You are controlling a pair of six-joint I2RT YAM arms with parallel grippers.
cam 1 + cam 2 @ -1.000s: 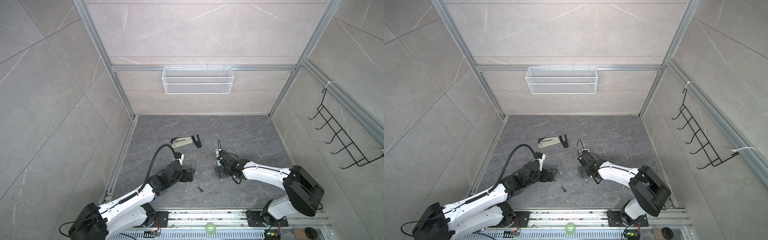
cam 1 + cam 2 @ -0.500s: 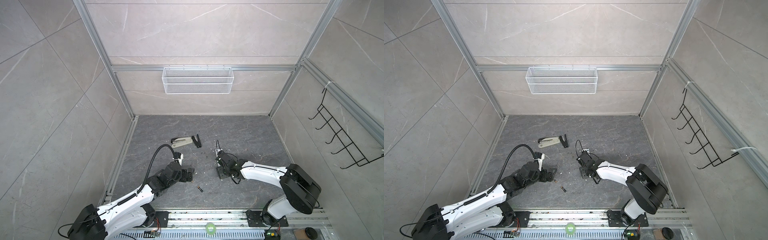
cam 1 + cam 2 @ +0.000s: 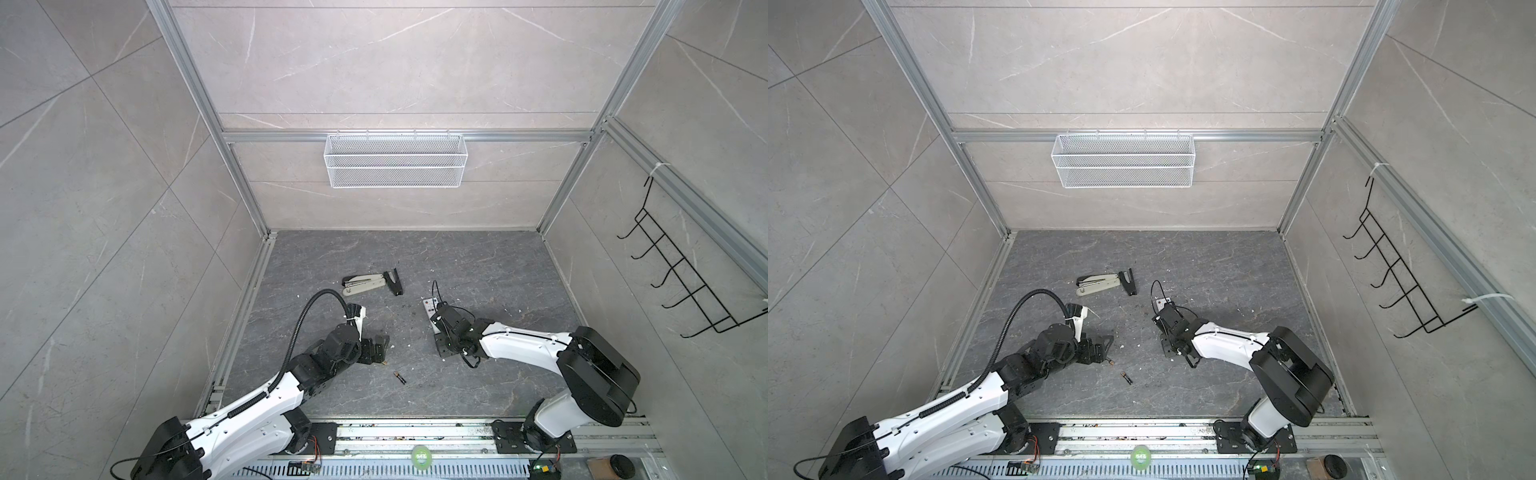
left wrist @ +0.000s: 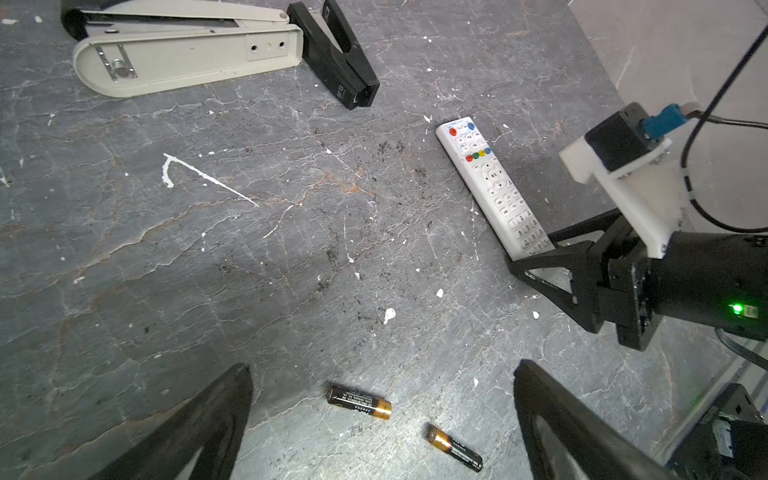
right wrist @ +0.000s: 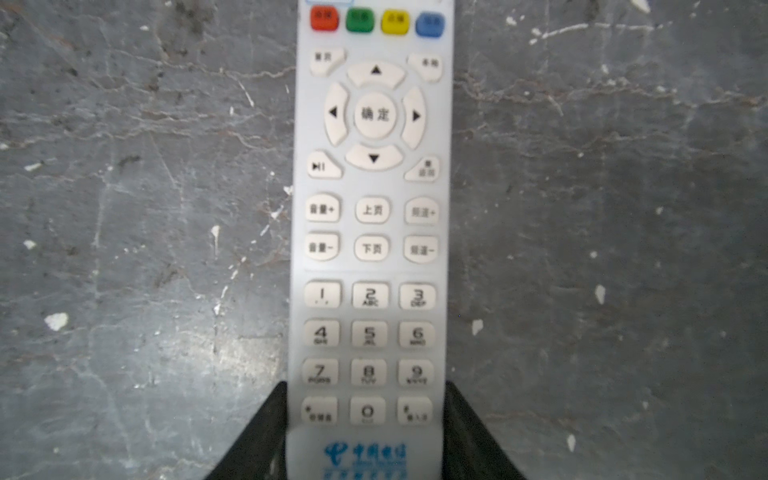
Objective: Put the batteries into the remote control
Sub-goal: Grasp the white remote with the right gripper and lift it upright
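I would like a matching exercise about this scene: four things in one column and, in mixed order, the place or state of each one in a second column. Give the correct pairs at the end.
Things
1. remote control
2. batteries
3. stapler
4. wire basket

Places or states
A. hangs on the back wall
B. lie loose on the table, near the open left tool
C. lies opened out, beige and black
D. buttons up, logo end inside the right tool

Pairs: 1-D, 2-B, 3-C, 4-A
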